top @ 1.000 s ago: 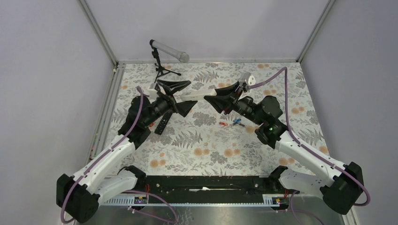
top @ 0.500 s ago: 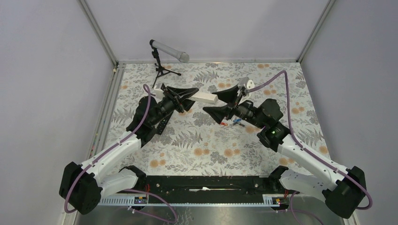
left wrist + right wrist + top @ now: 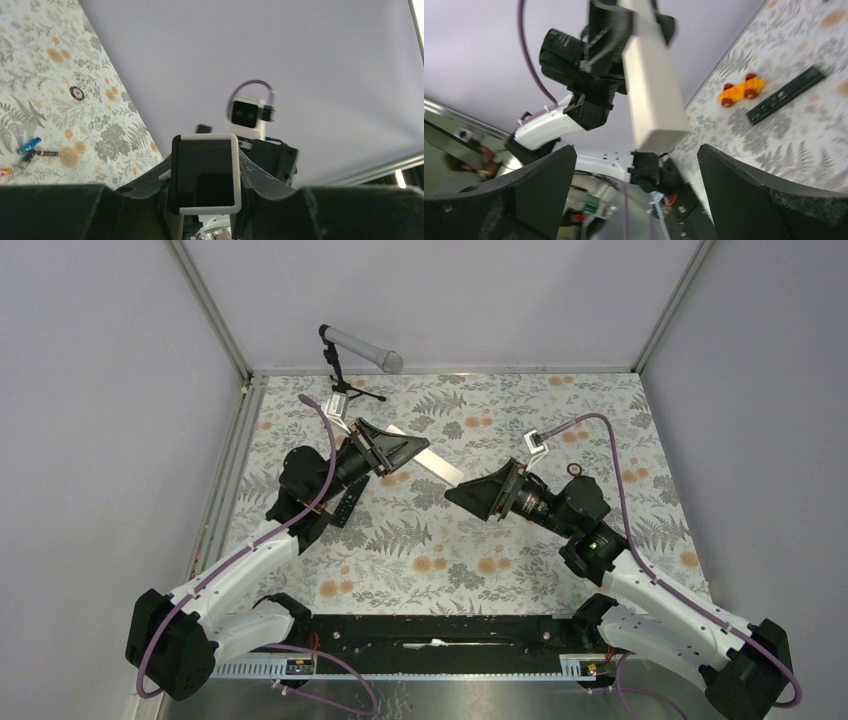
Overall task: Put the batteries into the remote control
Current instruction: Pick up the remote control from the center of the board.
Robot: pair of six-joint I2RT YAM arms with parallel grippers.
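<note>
I am working over a table point(image 3: 560, 570) covered in a matt cloth printed with grey ferns and orange blooms, and as far as I can judge the job is barely starting: no battery is sitting in a remote yet.

My left claw point(image 3: 405, 453) is closing partway around a long white remote point(image 3: 438, 466) and holding it up off the cloth, slanted toward the middle of the table. It is a square-sectioned bar with a smooth, plastic-looking shell. From the left wrist I am seeing it end-on, a white rounded rim around a glossy dark face, and I cannot tell whether a battery bay is lying open there.

My right claw point(image 3: 462, 496) is standing wide open just beyond the remote's free end, its broad black wedge-shaped fingers point(image 3: 544, 185) gripping nothing.

A slim black remote point(image 3: 346, 506) is lying flat on the cloth by the left arm. Close beside it is a little orange toy car point(image 3: 741, 90) with red wheels, glossy and rounded.

The batteries point(image 3: 29, 145), tiny blue and red cylinders with metallic ends, are lying loose in a small cluster on the cloth. From above, my right arm is hiding them.

What is remaining, I reckon, is nearly all of it: picking up each cell and seating it.
</note>
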